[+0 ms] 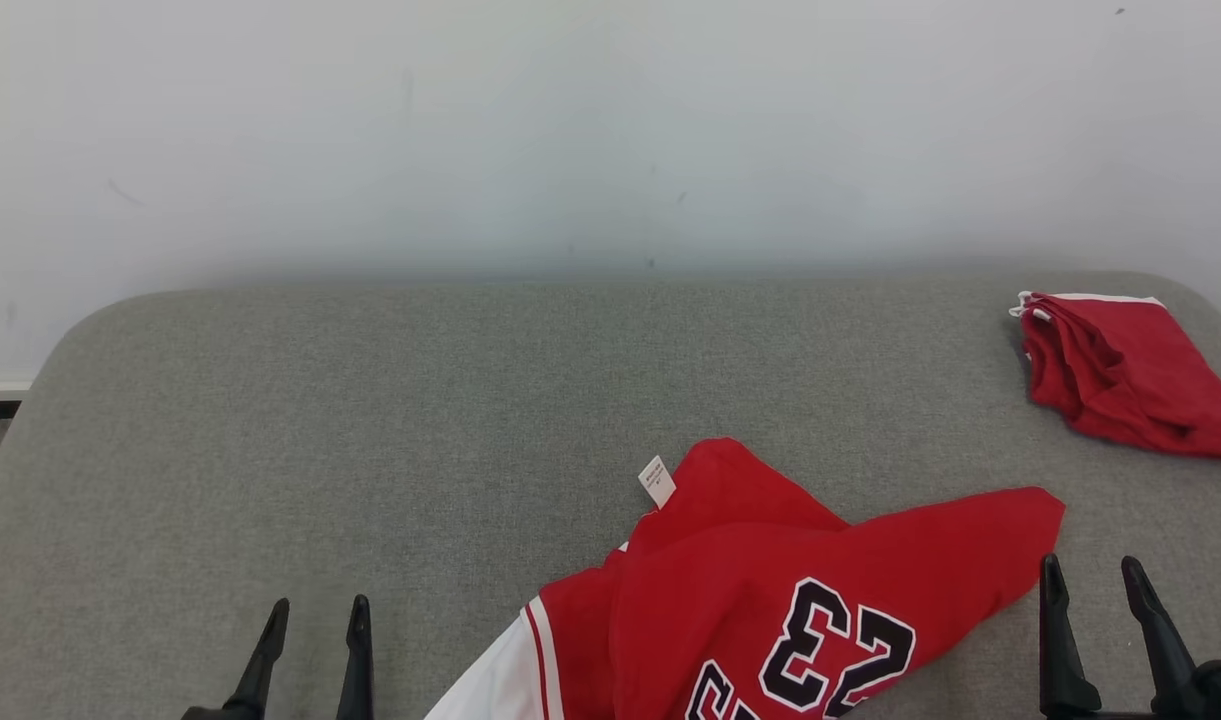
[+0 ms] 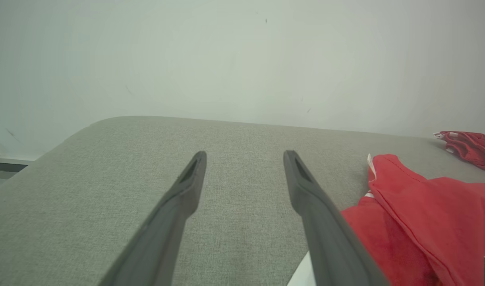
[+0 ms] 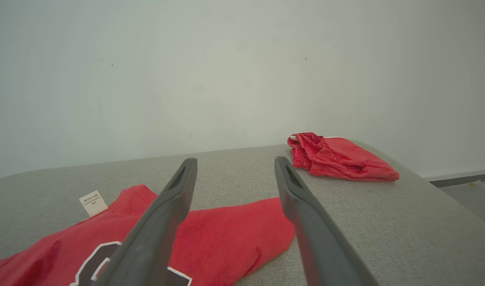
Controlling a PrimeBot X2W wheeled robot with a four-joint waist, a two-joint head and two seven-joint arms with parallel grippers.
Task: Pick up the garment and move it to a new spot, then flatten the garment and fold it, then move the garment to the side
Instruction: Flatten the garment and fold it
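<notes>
The garment (image 1: 770,590) is a red jersey with a black-and-white "23", white trim and a small white tag, lying crumpled on the grey table near its front edge, right of centre. It also shows at the right of the left wrist view as the garment (image 2: 425,222) and low in the right wrist view as the garment (image 3: 210,242). My left gripper (image 1: 315,612) stands open at the lower left, apart from the cloth. At the lower right, just past the jersey's right end, my right gripper (image 1: 1090,575) is open. Nothing is held.
A second red cloth (image 1: 1120,375), folded into a small bundle, lies at the table's far right corner. The grey fabric-covered table (image 1: 370,420) has rounded corners and backs onto a white wall. The floor shows past the table's left and right ends.
</notes>
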